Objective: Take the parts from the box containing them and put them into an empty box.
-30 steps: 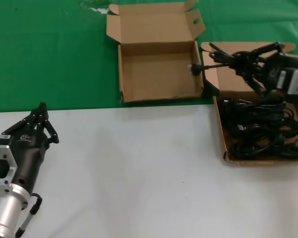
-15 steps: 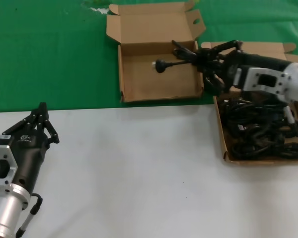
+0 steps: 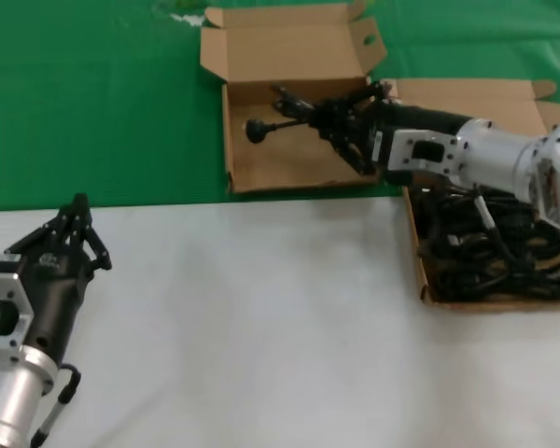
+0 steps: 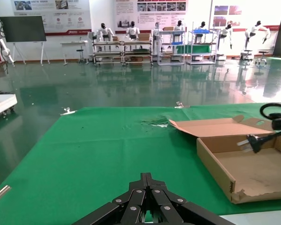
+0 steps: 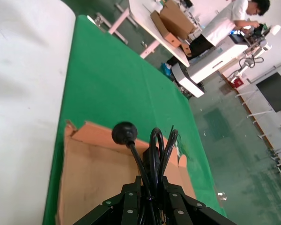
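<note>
One black cable point(image 3: 299, 117) is up in the air over the empty box point(image 3: 299, 149). It is coiled in a bundle, and a round plug point(image 3: 255, 130) sticks out on a thin stem. The empty box is brown and shallow, with its short lid folded back. It lies on green cloth. Just beside it is the full box point(image 3: 429, 280), also brown, with more black cables point(image 3: 490, 247) heaped inside.

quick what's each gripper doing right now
Left gripper: shut, holding nothing, parked over the white table.
Right gripper: shut on a coiled cable, over the empty box.
</note>
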